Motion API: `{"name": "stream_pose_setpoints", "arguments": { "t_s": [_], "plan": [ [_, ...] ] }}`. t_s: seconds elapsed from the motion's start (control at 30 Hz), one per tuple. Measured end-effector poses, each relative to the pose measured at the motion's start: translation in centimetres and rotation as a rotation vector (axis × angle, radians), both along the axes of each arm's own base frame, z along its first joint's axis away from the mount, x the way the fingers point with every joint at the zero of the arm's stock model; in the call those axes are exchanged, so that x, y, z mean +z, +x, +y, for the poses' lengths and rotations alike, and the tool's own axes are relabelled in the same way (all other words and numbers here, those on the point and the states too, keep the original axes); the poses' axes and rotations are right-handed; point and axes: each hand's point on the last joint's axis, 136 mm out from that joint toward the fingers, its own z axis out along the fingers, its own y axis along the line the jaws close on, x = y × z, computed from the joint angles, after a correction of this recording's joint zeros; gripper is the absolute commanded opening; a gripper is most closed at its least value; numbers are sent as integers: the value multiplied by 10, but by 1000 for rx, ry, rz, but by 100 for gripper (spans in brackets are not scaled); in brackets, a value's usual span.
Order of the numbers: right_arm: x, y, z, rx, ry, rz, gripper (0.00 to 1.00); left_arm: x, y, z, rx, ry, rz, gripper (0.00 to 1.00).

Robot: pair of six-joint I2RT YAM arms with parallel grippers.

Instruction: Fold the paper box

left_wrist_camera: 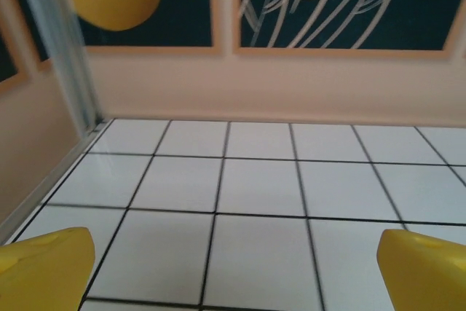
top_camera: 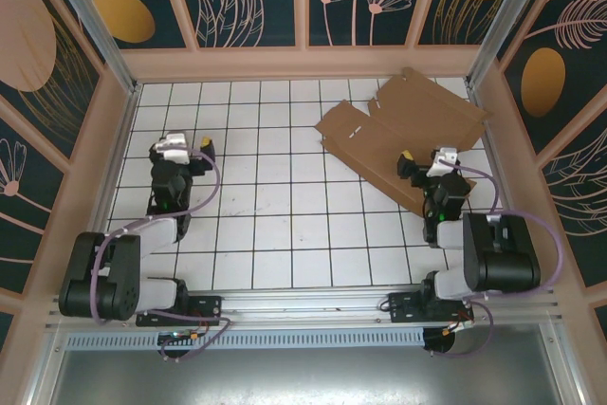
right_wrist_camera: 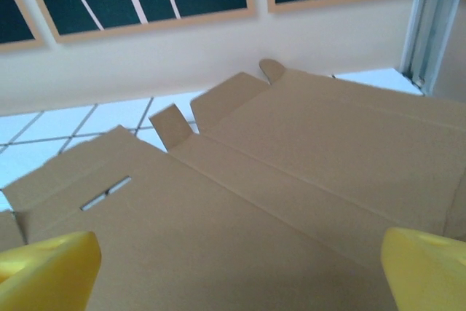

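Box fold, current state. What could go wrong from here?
1. The paper box lies unfolded in the far right corner, its far edge at the back wall; pushing may jam it.
2. The left gripper is open over bare tiles, far away; with just the open right gripper above it, the sheet may slide.

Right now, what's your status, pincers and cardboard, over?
Left pincer open over bare tiles. Right pincer open above the paper box. Box unfolded, lying far right. Nothing seen in the way.
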Motion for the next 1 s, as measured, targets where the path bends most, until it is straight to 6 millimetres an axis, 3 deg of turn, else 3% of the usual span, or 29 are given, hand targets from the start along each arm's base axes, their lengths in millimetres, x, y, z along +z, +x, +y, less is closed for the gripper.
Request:
{"name": "stream_pose_setpoints", "arguments": {
  "t_s": [0.13,0.23,0.37,0.5,0.6,0.77,0.93,1.0],
  "plan": [
    [27,12,6,23,37,-2,99,32,23,-45,-100,2,-6,99],
    [36,27,3,-9,165,68,99,43,41,-87,-191,-4,-1,99],
    [38,47,-11,-41,390,156,99,28,55,-143,-313,-6,53,99],
    [6,77,-6,-53,572,331,93,5,46,-187,-431,-12,110,99],
    [-23,110,6,-70,626,487,94,-1,41,-199,-472,-16,126,99],
    [-52,161,33,-50,614,634,95,0,40,-196,-462,-14,123,99],
    [-92,183,52,-41,561,776,94,0,32,-184,-422,-3,120,99],
    [-89,193,58,-23,522,794,93,0,29,-179,-403,1,119,99]
  ]
}}
